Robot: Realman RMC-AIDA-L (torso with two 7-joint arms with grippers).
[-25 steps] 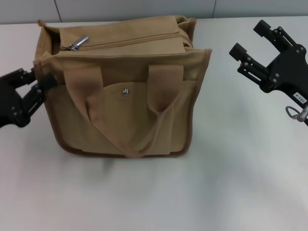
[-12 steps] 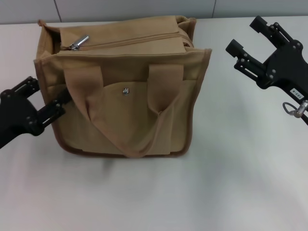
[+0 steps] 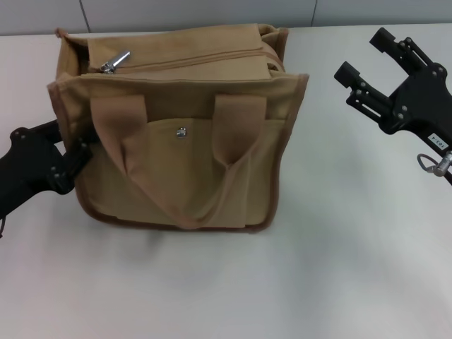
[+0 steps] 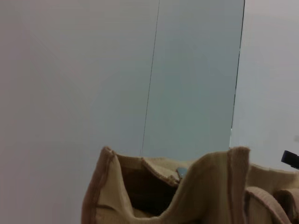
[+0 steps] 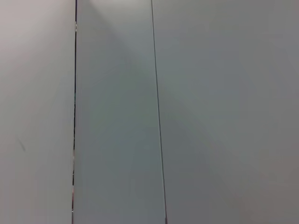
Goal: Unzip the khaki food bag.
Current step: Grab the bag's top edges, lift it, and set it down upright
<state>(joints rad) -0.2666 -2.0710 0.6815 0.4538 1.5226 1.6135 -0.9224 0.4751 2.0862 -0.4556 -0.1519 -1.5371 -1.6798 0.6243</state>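
1. The khaki food bag (image 3: pixel 180 134) stands upright on the white table (image 3: pixel 318 282), filling the upper left and centre of the head view, its front pocket facing the camera.
2. A silver snap (image 3: pixel 181 131) sits at the top middle of that pocket, between the two ends of the near strap handle (image 3: pixel 183 169), which droops down the front in a loose V.
3. Along the top panel, the zipper (image 3: pixel 191 62) runs from upper left toward upper right, and its metal zipper pull (image 3: pixel 114 62) lies at the left end (the line looks closed along its length).
4. Darker brown edging (image 3: pixel 169 222) traces the bag's lower rim and side seams.
5. The left gripper (image 3: pixel 74 152) is at the middle left edge of the head view, its dark fingers pressed against the bag's left side wall; one fingertip touches the canvas, and the spread is narrow, though whether fabric is pinched between them cannot be told.
6. In the left wrist view, the bag's corner (image 4: pixel 187 186) rises from the lower edge, with a grey panelled wall (image 4: pixel 140 70) behind it.
7. The right gripper (image 3: pixel 367 56) hovers at the upper right of the head view, well apart from the bag, fingers spread wide and holding nothing.
8. The right wrist view shows only the grey wall panels.
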